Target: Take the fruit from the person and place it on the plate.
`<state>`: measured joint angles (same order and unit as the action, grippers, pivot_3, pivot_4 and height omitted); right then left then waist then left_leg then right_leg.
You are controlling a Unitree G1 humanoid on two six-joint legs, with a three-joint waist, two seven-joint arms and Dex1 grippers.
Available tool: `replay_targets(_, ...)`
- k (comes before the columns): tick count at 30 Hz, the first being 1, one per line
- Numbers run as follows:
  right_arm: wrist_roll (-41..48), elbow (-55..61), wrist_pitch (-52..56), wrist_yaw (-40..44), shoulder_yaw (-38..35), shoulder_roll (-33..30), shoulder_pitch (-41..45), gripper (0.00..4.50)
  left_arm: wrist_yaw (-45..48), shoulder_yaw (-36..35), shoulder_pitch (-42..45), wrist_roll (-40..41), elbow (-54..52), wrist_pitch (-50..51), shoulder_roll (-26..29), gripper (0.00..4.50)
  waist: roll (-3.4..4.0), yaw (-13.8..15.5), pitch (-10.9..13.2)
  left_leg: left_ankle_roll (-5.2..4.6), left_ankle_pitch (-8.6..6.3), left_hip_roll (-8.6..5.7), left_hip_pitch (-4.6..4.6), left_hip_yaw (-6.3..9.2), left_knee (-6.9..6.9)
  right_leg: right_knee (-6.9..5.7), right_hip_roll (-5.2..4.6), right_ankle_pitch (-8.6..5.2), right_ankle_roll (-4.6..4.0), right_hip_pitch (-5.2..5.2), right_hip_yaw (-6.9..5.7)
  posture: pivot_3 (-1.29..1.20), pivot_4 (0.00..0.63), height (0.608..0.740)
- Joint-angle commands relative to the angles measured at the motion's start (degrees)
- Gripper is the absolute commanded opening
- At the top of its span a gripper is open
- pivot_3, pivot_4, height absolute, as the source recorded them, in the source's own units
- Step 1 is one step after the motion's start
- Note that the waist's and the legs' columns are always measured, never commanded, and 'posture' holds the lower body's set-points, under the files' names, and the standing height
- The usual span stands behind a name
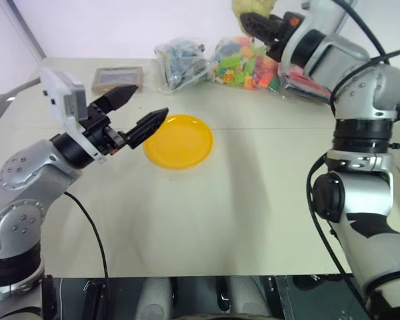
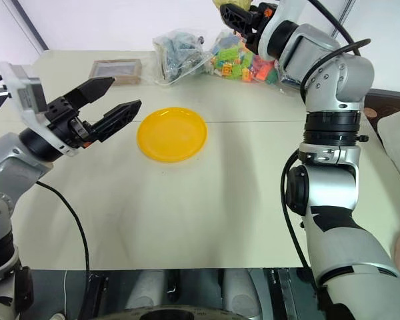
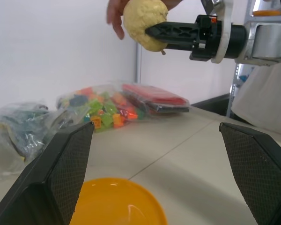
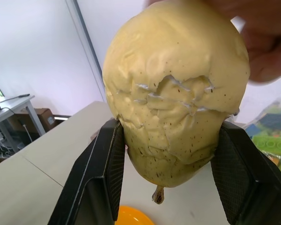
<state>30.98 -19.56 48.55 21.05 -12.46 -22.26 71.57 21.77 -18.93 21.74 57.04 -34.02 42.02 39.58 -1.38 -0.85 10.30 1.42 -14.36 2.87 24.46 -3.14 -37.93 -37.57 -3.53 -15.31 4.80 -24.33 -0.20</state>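
Yellow and bumpy, the fruit [image 4: 175, 93] sits high at the top of the head view, right of centre, clamped between the two black fingers of the right gripper [image 3: 152, 33], with the person's hand [image 3: 116, 16] touching its upper side, so the handover looks closed but not yet released. The fruit hangs stem down, its long axis roughly upright and its wide body above the gripper's fingers. What the next move turns on is where the plate [image 1: 180, 141] lies from that grip: on the counter [image 1: 240, 213] near the centre of the frame, well below and to the left of the fruit, so the right arm would have to carry its load down and leftwards. The left gripper [image 1: 141, 115] hovers with its fingers spread wide and empty just beside the plate's left rim, much nearer the plate than the right one.
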Motion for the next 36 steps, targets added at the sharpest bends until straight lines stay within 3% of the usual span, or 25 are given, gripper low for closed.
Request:
replay_targets(1, 1.1, 6.9, 3.7, -2.3, 1.6, 3.6, -4.3, 2.0, -0.8, -2.9, -2.1, 2.1, -2.4, 0.8, 1.7, 4.5, 0.0, -0.2, 0.0, 0.0, 0.0, 0.03, -0.01, 0.0, 0.01, 0.0, 0.01, 0.0, 0.0, 0.0, 0.0, 0.0, 0.15, 0.731)
replay_targets(5, 0.6, 13.5, 6.3, -4.1, 5.9, 9.2, -11.1, 2.0, -2.2, -5.5, -5.9, 3.8, -4.4, 1.8, 3.3, 4.5, 0.02, -0.3, 0.0, 0.0, 0.0, 0.06, 0.0, 0.01, 0.06, 0.0, 0.02, 0.0, 0.0, -0.06, 0.01, 0.0, 0.15, 0.731)
replay_targets(9, -2.4, 12.9, 4.9, -5.3, 11.0, 14.5, -16.4, 2.0, -4.1, -8.8, -11.7, 3.9, -5.8, 2.4, 4.5, 4.5, 0.06, -0.2, 0.0, 0.01, 0.0, 0.05, 0.04, 0.02, 0.06, -0.05, -0.01, 0.0, 0.0, -0.14, 0.02, 0.0, 0.15, 0.731)
replay_targets(20, -10.6, 11.1, 0.1, -3.4, 20.5, 17.0, -22.4, 2.0, -5.7, -9.4, -20.9, -2.3, -7.3, 1.7, 6.1, 4.5, 0.04, -0.1, 0.0, 0.01, 0.0, 0.0, 0.04, 0.01, 0.05, -0.03, -0.04, -0.01, -0.02, -0.09, -0.02, 0.0, 0.15, 0.731)
replay_targets(30, -14.2, 9.0, -2.0, -1.9, 20.9, 17.1, -23.4, 2.0, -5.6, -7.7, -19.6, -2.8, -7.6, 1.5, 5.2, 4.5, 0.04, -0.1, 0.0, 0.01, 0.0, 0.01, 0.03, 0.01, 0.05, -0.03, -0.03, -0.01, -0.02, -0.1, -0.03, 0.0, 0.15, 0.731)
replay_targets(31, -14.2, 9.3, -2.1, -1.5, 20.8, 17.0, -23.5, 3.07, -5.6, -7.2, -19.0, -2.6, -7.6, 1.7, 5.2, 4.5, 0.04, -0.1, 0.0, 0.01, 0.0, 0.01, 0.03, 0.01, 0.05, -0.03, -0.03, -0.01, -0.02, -0.1, -0.03, 0.0, 0.15, 0.731)
replay_targets(34, -13.4, 11.2, -1.2, 0.6, 20.6, 16.1, -23.6, 4.47, -5.3, -6.3, -18.0, -2.3, -7.3, 1.8, 5.1, 4.5, 0.04, -0.1, 0.0, 0.01, 0.0, 0.01, 0.03, 0.01, 0.05, -0.03, -0.03, -0.01, -0.01, -0.09, -0.03, 0.0, 0.15, 0.731)
replay_targets(36, -12.4, 12.8, -0.4, 2.2, 19.9, 15.3, -23.8, 4.47, -4.9, -5.9, -17.6, -2.4, -7.0, 1.8, 5.2, 4.5, 0.04, -0.1, 0.0, 0.01, 0.0, 0.01, 0.03, 0.01, 0.05, -0.03, -0.03, -0.01, -0.02, -0.1, -0.02, 0.0, 0.15, 0.731)
